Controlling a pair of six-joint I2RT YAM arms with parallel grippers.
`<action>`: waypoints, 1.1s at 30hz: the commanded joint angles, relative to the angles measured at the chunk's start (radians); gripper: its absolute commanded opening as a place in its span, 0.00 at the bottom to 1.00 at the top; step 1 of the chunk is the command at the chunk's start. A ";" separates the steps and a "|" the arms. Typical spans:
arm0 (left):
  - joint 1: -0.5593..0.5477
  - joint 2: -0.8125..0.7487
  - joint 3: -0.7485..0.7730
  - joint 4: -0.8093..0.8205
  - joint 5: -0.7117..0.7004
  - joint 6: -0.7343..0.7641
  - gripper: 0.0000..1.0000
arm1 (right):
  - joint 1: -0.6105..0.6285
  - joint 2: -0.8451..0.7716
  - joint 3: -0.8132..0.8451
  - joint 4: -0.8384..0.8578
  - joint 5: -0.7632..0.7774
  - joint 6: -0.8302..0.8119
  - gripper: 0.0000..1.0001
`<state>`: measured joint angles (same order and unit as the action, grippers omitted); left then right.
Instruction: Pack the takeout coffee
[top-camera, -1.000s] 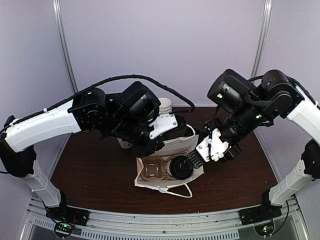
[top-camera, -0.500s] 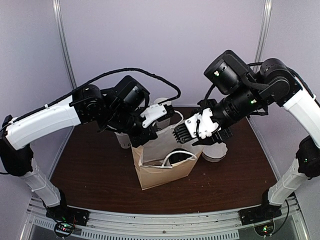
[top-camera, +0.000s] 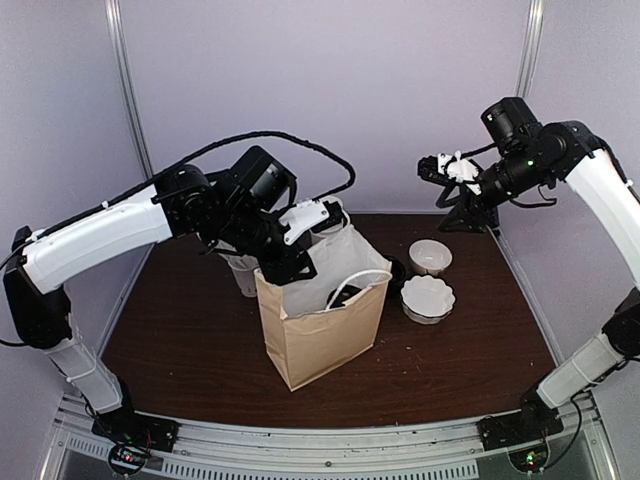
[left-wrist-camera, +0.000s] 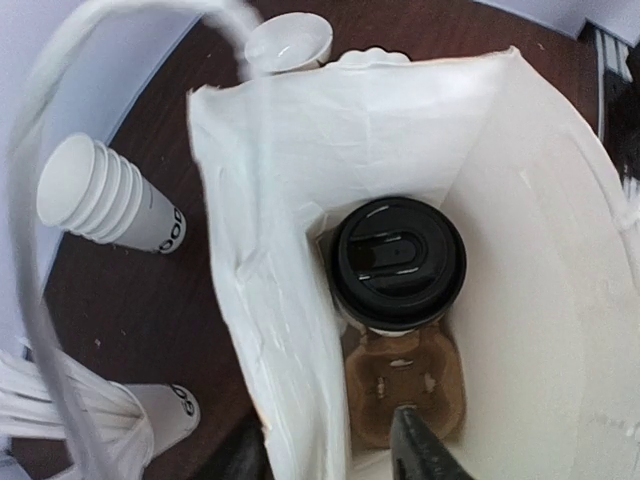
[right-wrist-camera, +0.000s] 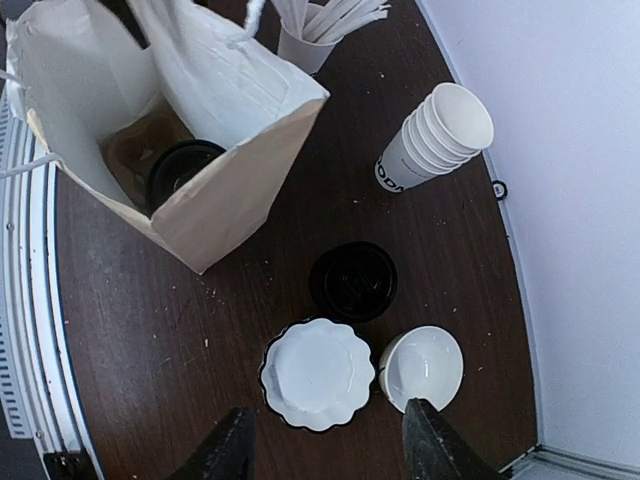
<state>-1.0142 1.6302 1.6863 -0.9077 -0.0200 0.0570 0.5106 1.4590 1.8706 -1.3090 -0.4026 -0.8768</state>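
The takeout coffee, a white cup under a black lid, stands inside the upright paper bag in a brown cardboard carrier. The right wrist view shows its lid down in the bag. My left gripper is at the bag's rear rim. It is open, with one finger outside and one inside the white bag wall, and the wall hangs loose between them. My right gripper hovers high at the back right, open and empty.
Behind the bag stand a nested stack of white cups and, to its left, a cup of straws. Right of it lie a loose black lid, a scalloped white dish and a white bowl.
The bag was tipped toward the front a second ago and now stands upright. My left jaws have opened off the bag wall. My right arm has pulled up and away to the back right.
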 joint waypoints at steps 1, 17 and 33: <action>0.008 -0.010 0.081 -0.001 -0.017 -0.003 0.57 | -0.140 -0.031 -0.095 0.102 -0.196 0.112 0.55; 0.223 -0.195 0.167 -0.230 -0.191 -0.164 0.63 | -0.334 -0.204 -0.597 0.554 -0.209 0.435 0.61; 0.410 -0.014 0.119 -0.255 -0.049 -0.294 0.46 | -0.371 -0.263 -0.694 0.580 -0.202 0.435 0.63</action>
<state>-0.6197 1.5871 1.7927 -1.1736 -0.0654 -0.2096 0.1432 1.2182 1.1999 -0.7605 -0.6037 -0.4583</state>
